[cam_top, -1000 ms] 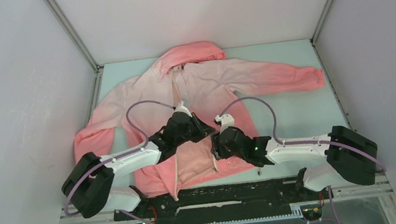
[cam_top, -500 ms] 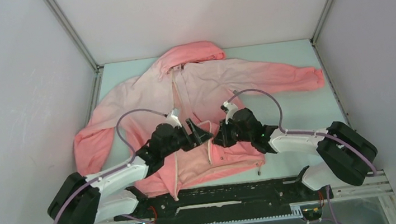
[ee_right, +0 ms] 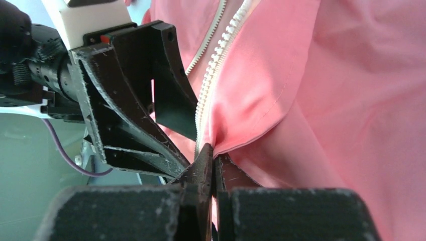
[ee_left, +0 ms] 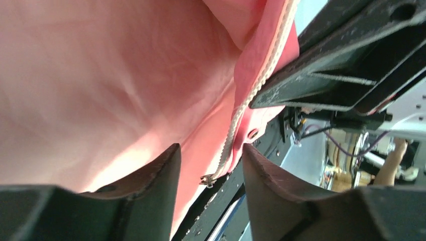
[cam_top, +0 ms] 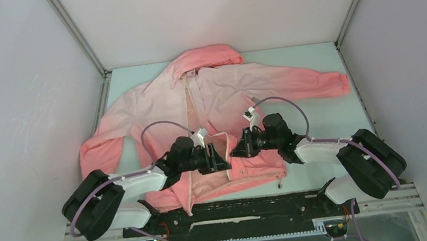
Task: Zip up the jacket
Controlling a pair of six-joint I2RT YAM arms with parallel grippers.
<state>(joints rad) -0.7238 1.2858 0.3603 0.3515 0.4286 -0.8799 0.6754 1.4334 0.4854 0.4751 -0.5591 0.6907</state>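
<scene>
Right claw (ee_right: 214, 156) tight on jacket (ee_right: 326, 100) zipper edge

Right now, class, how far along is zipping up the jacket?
Done: the jacket lies flat, front up. In hand: the right hand pinches one front edge beside the zipper; the left hand is open near a zipper end. Left: join the ends and zip; the lower front gapes.
</scene>
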